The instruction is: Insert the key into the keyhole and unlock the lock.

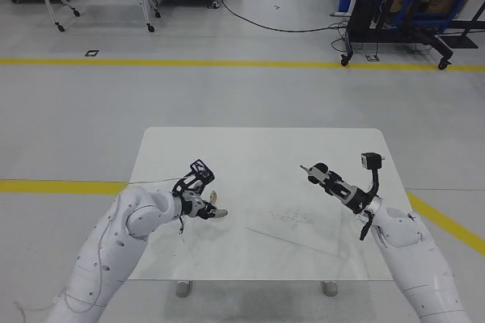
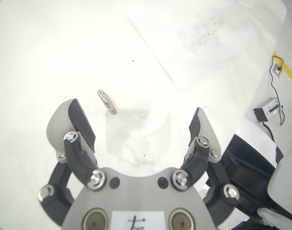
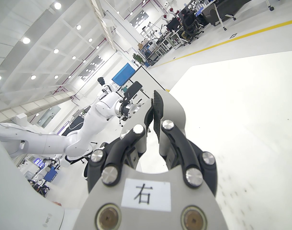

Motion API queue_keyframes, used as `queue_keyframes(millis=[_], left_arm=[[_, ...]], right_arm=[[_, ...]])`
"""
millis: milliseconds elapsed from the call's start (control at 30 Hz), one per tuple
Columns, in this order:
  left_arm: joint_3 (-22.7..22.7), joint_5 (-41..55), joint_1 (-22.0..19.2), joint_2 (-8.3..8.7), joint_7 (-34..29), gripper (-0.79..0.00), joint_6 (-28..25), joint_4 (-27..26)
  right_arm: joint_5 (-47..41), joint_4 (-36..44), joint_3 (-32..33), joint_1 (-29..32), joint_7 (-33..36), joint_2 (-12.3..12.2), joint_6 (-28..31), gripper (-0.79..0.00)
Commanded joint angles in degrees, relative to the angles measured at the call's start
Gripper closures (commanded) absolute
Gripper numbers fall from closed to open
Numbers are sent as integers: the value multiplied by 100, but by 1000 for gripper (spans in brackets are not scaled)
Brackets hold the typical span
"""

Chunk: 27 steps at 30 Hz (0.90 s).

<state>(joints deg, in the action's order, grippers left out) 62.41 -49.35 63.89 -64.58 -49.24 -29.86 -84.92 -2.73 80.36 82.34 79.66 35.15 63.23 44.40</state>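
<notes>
Worktop white, faintly scuffed, on grey floor crossed by yellow lines. Small brass-and-silver disc, lock or key unclear, just ahead of left claw, spread wide, empty. Right claw pinched shut, well apart.

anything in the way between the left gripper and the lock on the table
Nothing visible does. The left gripper is open over the table, and the lock sits just beyond one of its fingers, with nothing lying between them.
</notes>
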Motion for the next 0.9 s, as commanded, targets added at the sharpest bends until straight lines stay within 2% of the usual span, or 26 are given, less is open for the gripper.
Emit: queue_keyframes(millis=[0, 167, 267, 433, 533, 567, 600, 633, 867], left_arm=[[-240, -292, -172, -47, 39, -650, 188, 218], [-588, -699, -357, -113, 53, -542, 337, 474], [-611, -809, -353, -119, 177, -471, 460, 491], [-527, -977, -260, -94, 270, -449, 698, 407], [-482, -989, -202, -80, 331, -372, 713, 354], [-487, -993, -192, -80, 360, -280, 697, 328], [-499, -986, -181, -82, 382, -117, 678, 323], [-518, -984, -186, -85, 377, 0, 658, 334], [-714, -977, -370, -153, 234, 0, 799, 591]], right_arm=[[0, 0, 0, 0, 0, 0, 0, 0], [0, 0, 0, 0, 0, 0, 0, 0], [0, 0, 0, 0, 0, 0, 0, 0], [0, 0, 0, 0, 0, 0, 0, 0], [0, 0, 0, 0, 0, 0, 0, 0], [0, 0, 0, 0, 0, 0, 0, 0], [0, 0, 0, 0, 0, 0, 0, 0], [0, 0, 0, 0, 0, 0, 0, 0], [0, 0, 0, 0, 0, 0, 0, 0]])
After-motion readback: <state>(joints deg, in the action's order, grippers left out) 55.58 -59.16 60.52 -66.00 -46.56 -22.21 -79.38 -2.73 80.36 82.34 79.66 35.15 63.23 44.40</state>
